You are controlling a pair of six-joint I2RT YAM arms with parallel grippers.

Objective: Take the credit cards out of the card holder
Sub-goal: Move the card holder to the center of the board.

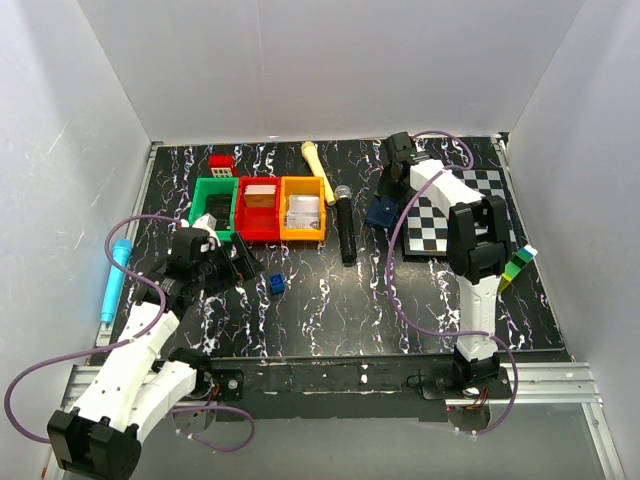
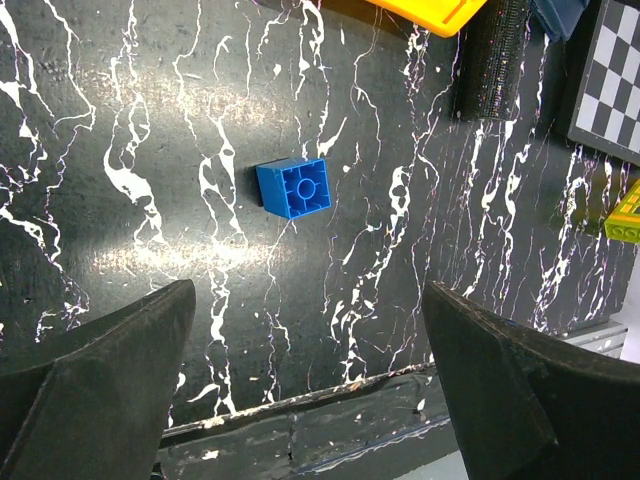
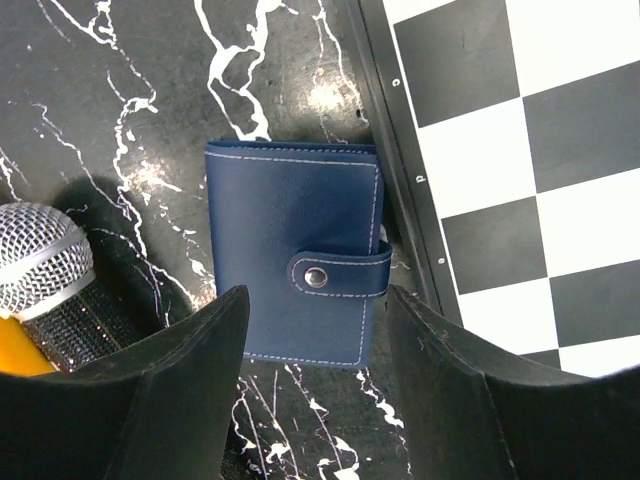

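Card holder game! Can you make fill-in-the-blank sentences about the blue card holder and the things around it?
1. The card holder is closed, so none of its ___ show.
2. The board beside it has black and ___ squares.
3. The toy brick under the left tool is ___.
Missing words: cards, white, blue.

Bright overhead light; soft glare on glossy table (image 2: 230, 250); sharp focus.
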